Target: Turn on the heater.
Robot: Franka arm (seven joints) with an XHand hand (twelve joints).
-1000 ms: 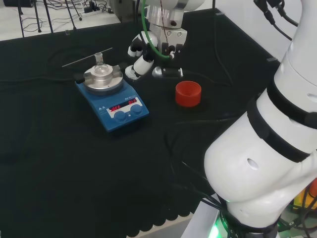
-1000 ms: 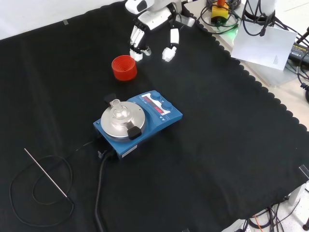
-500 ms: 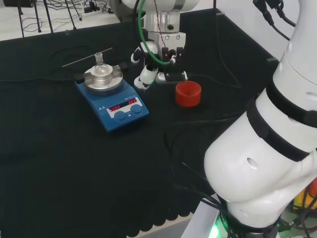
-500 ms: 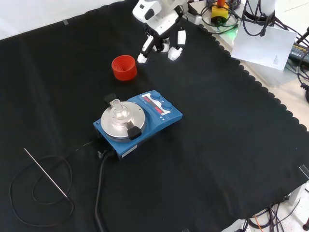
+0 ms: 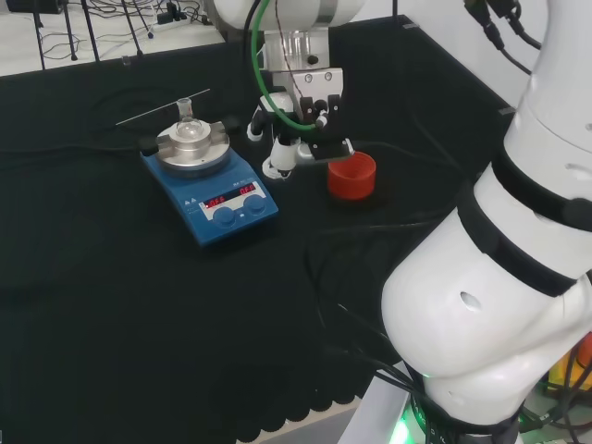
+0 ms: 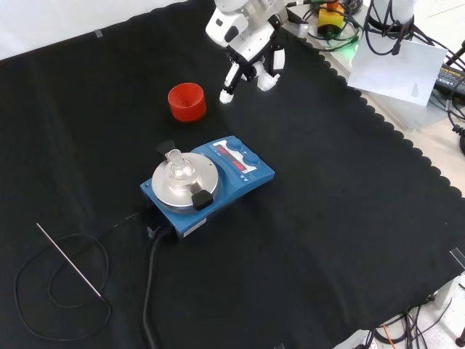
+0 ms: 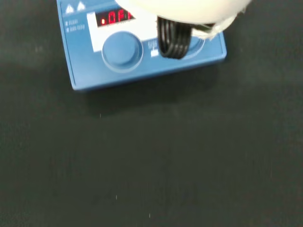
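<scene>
The heater (image 5: 211,190) is a blue hotplate with a round metal top, a lit red display (image 5: 231,196) and two blue knobs (image 5: 225,217) on its front panel. A small clear flask (image 5: 188,125) stands on the plate. In the head view the hand (image 5: 294,129) hangs above the cloth between the heater and the red cup (image 5: 351,174), one white finger (image 5: 277,157) pointing down, holding nothing. In the front view the hand (image 6: 247,52) is above and to the right of the cup (image 6: 187,101), clear of the heater (image 6: 211,185). The wrist view looks past the hand (image 7: 184,9) at the heater's panel (image 7: 142,71) and one knob (image 7: 122,48).
A thin metal probe (image 6: 69,270) with a looped wire lies at the front view's lower left. The heater's black cable (image 6: 149,291) runs toward the near edge. A sheet of paper (image 6: 399,69) lies beyond the cloth's scalloped right edge.
The hand has moved a little to the right in the front view, lower in the head view, and turned. Its fingers have drawn in, one staying straight. The heater stays put.
</scene>
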